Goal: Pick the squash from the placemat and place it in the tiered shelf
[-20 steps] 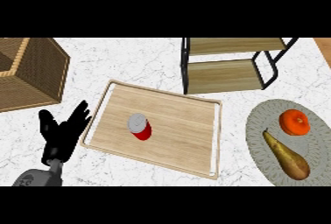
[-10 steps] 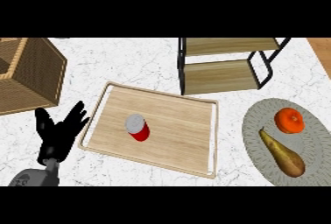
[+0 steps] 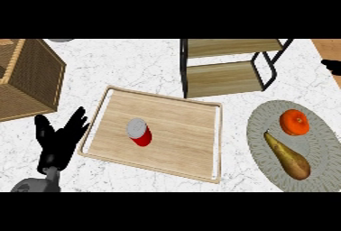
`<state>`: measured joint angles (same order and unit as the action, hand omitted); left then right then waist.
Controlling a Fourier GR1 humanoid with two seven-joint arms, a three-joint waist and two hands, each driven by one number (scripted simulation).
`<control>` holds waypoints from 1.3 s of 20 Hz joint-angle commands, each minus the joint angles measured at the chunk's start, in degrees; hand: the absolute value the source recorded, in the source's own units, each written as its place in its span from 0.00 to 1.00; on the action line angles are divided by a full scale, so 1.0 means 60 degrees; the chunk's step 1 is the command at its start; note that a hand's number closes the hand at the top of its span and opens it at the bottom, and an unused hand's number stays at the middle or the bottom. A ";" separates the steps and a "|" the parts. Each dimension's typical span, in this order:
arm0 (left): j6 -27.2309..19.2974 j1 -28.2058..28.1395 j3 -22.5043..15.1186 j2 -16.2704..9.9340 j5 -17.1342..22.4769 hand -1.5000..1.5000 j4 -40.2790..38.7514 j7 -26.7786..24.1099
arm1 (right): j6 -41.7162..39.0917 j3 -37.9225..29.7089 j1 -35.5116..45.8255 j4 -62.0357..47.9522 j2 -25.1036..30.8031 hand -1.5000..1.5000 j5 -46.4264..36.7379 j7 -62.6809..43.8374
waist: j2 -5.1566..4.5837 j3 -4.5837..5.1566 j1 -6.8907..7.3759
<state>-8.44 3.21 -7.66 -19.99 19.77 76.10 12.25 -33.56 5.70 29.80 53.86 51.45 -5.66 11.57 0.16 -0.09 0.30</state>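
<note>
You are looking steeply down at a white marble worktop (image 3: 133, 67). At the lower right lies an oval grey placemat (image 3: 266, 153). On it rests the squash (image 3: 288, 156), tan and pear-shaped, its narrow greenish end pointing up and left and its wider end toward the lower right. Just above the squash, also on the placemat, sits an orange fruit (image 3: 293, 122); whether the two touch is not clear.

The tiered shelf (image 3: 223, 76) stands at the upper middle, a black frame with two wooden levels showing, up and to the left of the placemat and apart from it.

In the centre lies a wooden tray (image 3: 180, 140) with a pale raised rim, turned at a slight angle. A red can (image 3: 139, 132) with a grey top stands on it, left of the tray's middle.

A woven wicker basket (image 3: 26, 79) fills the upper left corner.

Your left hand (image 3: 58, 140) shows at the lower left, just beside the tray's left edge. It is black, with fingers straight and spread, pointing up, and it holds nothing. It is well apart from the squash.

At the far right edge, near the top, a small black shape (image 3: 332, 66) shows; you cannot tell what it is.
</note>
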 commanded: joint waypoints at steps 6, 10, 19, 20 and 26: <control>0.0199 -0.0480 0.0238 0.0349 -0.0298 0.50 -0.0007 -0.0257 | 0.0030 0.0265 -0.0368 0.1090 -0.0626 0.00 -0.1294 -0.1087 | -0.0021 0.0019 -0.0014; 0.0424 -0.0089 0.0383 0.0396 -0.0466 0.50 -0.0536 -0.0112 | 0.0257 0.0172 -0.0515 0.0795 -0.0757 0.00 -0.2057 -0.0832 | -0.0039 0.0017 -0.0018; 0.0597 0.0188 0.0694 0.0666 -0.0763 0.50 -0.0491 0.0274 | 0.0546 -0.0479 -0.1756 0.2734 -0.1403 0.00 -0.2583 -0.2255 | -0.0015 0.0021 -0.0101; 0.0898 -0.0037 0.1101 0.0154 -0.0406 0.50 0.0176 0.0787 | 0.1167 -0.0383 -0.1753 0.1942 -0.1709 0.00 -0.3089 -0.1498 | -0.0024 0.0015 -0.0034; 0.0764 -0.0266 0.1013 0.0698 -0.1003 0.50 0.0308 0.0595 | 0.1169 -0.0476 -0.1778 0.1987 -0.2328 0.00 -0.3966 -0.1751 | -0.0028 0.0015 -0.0009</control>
<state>-5.08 2.46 -2.59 -16.03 14.17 77.75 14.90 -27.18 2.94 18.50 67.12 39.76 -25.76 1.36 0.12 -0.10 0.07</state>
